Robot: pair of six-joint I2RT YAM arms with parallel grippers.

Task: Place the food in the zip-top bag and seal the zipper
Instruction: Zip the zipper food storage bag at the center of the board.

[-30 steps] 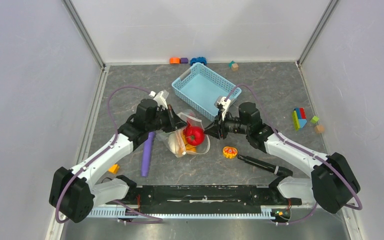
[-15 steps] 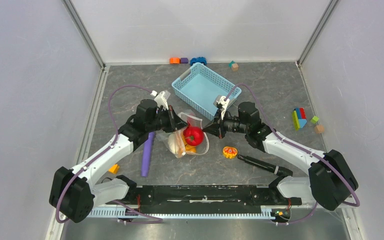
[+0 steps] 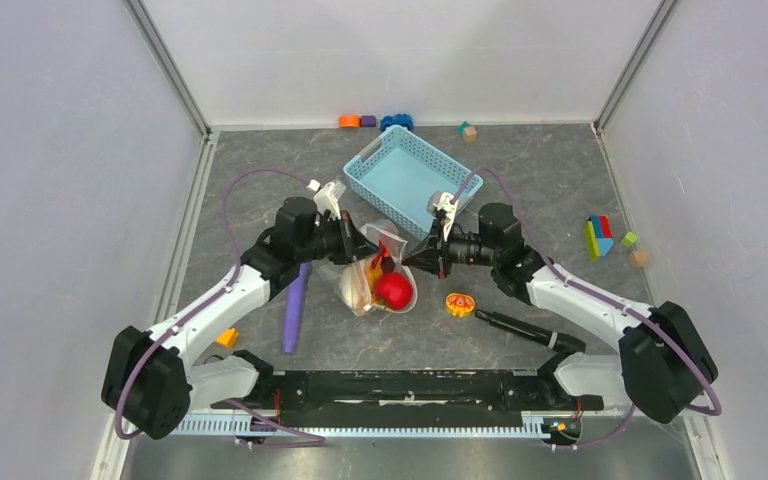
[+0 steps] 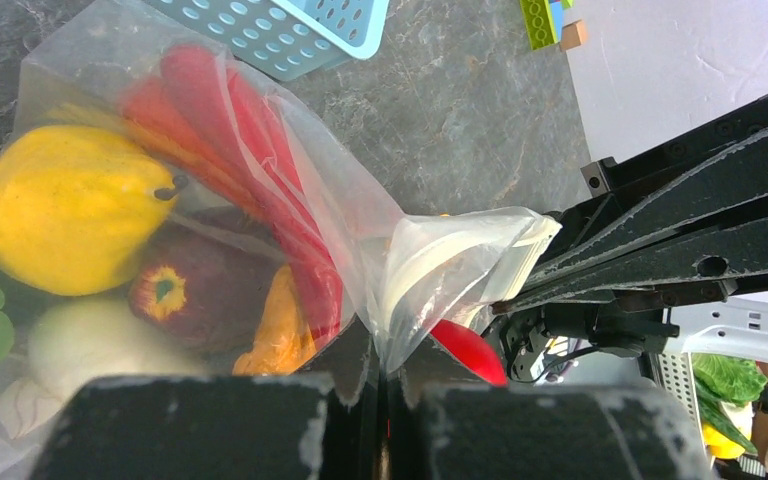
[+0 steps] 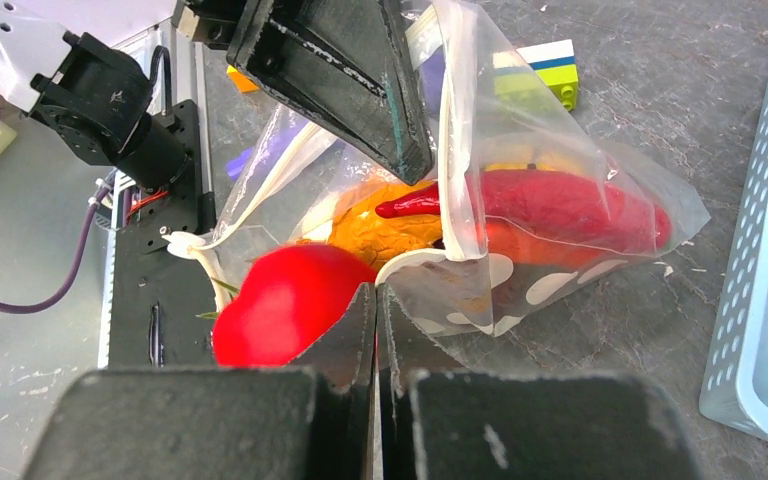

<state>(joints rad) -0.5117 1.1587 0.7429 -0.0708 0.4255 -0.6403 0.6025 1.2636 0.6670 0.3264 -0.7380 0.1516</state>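
Note:
The zip-top bag (image 3: 372,272) hangs between my two grippers, mouth slack. My left gripper (image 4: 385,365) is shut on a pinch of its clear film; in the top view this gripper (image 3: 362,250) is at the bag's left. My right gripper (image 5: 375,295) is shut at the bag's mouth edge, where the zipper (image 5: 447,130) strip meets my tips. Inside the bag (image 4: 110,60) lie a yellow pepper (image 4: 60,220), maroon ball (image 4: 185,295), red chili (image 4: 250,150), carrot (image 4: 280,325) and egg (image 4: 80,345). A red tomato (image 5: 285,305) sits at the bag's mouth.
A light-blue basket (image 3: 362,165) stands just behind the bag. A purple stick (image 3: 295,305) lies to the left, an orange toy (image 3: 459,303) and a black tool (image 3: 520,328) to the right. Coloured blocks (image 3: 600,238) lie at the right and along the back wall.
My right gripper has closed at the bag's mouth edge. The tomato has dropped lower, toward the near edge. My left gripper has edged slightly right, still gripping the film.

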